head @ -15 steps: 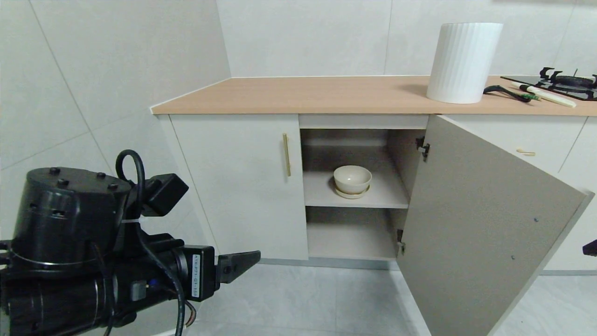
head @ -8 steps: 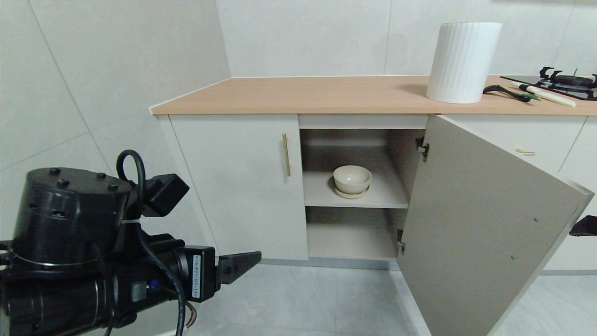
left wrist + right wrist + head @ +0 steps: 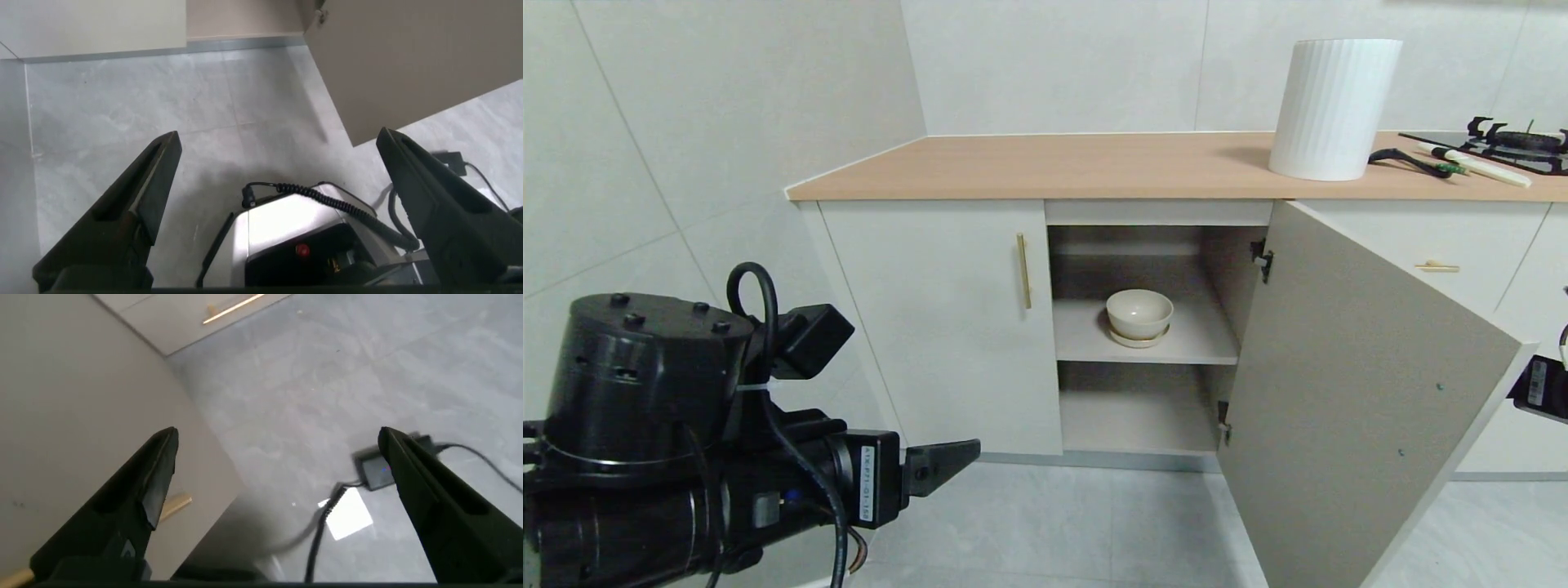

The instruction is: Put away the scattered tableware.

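A wooden worktop (image 3: 1054, 163) is seen, and on its right part a white ribbed container (image 3: 1334, 110) is stood upright. A black-handled utensil (image 3: 1409, 160) and a pale-handled utensil (image 3: 1478, 167) are laid just beside the container, and a gas burner (image 3: 1519, 143) is placed at the far right edge. Under the worktop, inside the open cabinet (image 3: 939, 327), a saucer (image 3: 1138, 338) is carried by the middle shelf (image 3: 1086, 335) and a cream bowl (image 3: 1139, 313) is set upright on it; a lower shelf (image 3: 1131, 416) is found beneath, and the grey tiled floor (image 3: 1045, 523) is spread before the cabinet.

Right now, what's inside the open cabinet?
A bowl sits on a saucer on the middle shelf. The closed left door hides whatever is behind it.
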### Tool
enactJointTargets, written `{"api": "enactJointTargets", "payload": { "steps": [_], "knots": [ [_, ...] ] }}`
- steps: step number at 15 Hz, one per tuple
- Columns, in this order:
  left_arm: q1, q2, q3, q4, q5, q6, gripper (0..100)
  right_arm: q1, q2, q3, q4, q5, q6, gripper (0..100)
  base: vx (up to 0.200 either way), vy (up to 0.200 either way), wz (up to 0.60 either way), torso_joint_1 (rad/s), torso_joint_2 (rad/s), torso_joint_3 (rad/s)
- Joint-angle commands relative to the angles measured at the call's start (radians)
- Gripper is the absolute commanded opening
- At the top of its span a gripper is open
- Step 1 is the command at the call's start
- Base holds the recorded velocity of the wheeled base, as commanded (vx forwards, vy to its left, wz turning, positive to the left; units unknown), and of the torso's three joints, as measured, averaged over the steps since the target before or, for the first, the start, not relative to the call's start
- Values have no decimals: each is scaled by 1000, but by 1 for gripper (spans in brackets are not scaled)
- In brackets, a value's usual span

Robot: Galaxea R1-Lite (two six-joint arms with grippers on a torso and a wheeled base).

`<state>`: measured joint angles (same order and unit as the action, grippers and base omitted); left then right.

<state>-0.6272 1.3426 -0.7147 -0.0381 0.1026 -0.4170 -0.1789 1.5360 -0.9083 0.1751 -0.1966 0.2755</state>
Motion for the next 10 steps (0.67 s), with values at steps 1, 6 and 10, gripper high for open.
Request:
{"api": "enactJointTargets", "payload": {
  "steps": [1,6,10],
  "knots": [
    [0,1,0,0,-1,0,100,47,12,2,0,13,44,100,0,0,0,0,0,0],
    [0,-2,0,0,0,0,100,254,13,25,1,17,133,100,0,0,0,0,0,0],
    [0,-17,-5,-11,2,-3,100,484,107,-20,-26,20,165,100,0,0,0,0,0,0]
  ]
}}
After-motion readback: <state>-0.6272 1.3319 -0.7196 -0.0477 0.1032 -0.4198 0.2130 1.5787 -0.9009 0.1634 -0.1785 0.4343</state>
